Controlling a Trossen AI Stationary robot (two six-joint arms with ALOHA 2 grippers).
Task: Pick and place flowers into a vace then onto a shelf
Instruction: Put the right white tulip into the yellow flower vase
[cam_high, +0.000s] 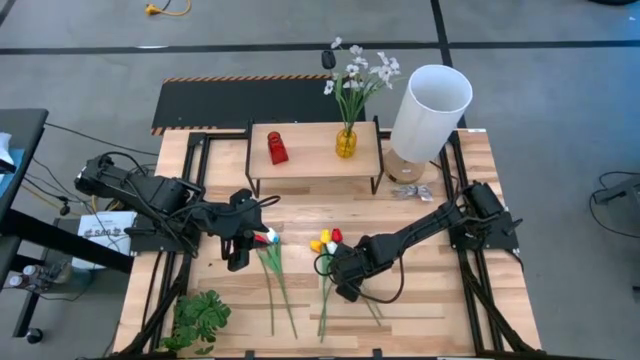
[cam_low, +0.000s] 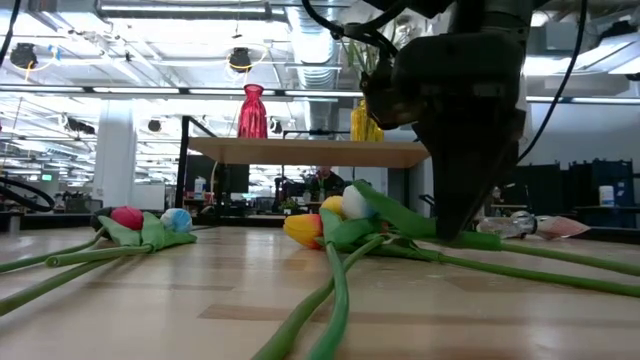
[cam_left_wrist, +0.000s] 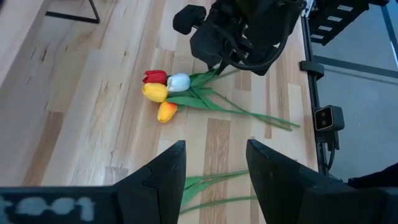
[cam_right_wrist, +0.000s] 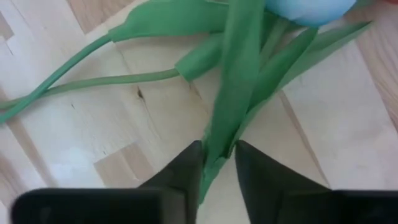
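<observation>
The right gripper (cam_right_wrist: 217, 163) pinches a tulip stem (cam_right_wrist: 233, 93) (fingers nearly together) on the table (cam_high: 430, 290). The left gripper (cam_left_wrist: 214, 165), at nine o'clock, hangs parted, empty.

Pale wood table (cam_high: 420, 300), glossy yellow vase (cam_high: 346, 143)

We see a light-wood table (cam_high: 440, 300) carrying everything. Toward its far side stands the shelf (cam_high: 312, 160), a low wooden board on thin black legs, with a red vase (cam_high: 277, 147) and a yellow vase (cam_high: 346, 142) on top; the yellow one holds a spray of small white blossoms (cam_high: 360, 72). Lying flat on the tabletop are two groups of tulips: one bunch (cam_high: 326, 242) near the middle, another pair (cam_high: 272, 240) to its left. A bushy green sprig (cam_high: 200, 318) lies at the near left corner, and a white cylinder (cam_high: 428, 112) stands beside the shelf.
</observation>
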